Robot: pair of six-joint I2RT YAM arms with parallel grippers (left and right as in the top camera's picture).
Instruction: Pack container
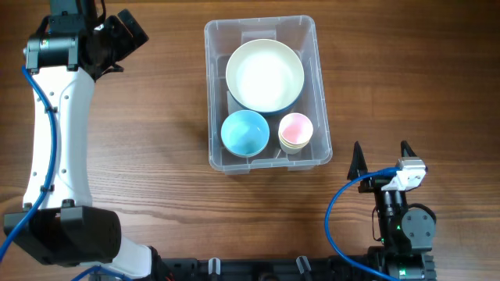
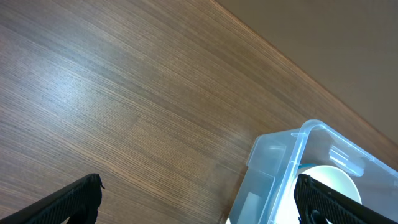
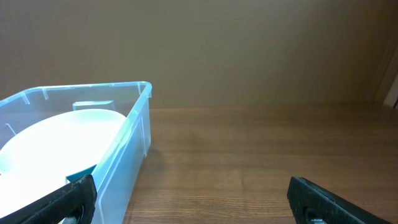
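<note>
The clear plastic container stands at the table's middle. Inside are a large white bowl with a blue outside, a smaller blue bowl and a stack of pink cups. My left gripper is open and empty at the far left, apart from the container; its view shows the container's corner and the white bowl. My right gripper is open and empty near the front, just right of the container; its view shows the container's wall and the white bowl.
The wooden table runs bare to the left and right of the container. The right arm's base with a blue cable sits at the front edge. The left arm's white link spans the left side.
</note>
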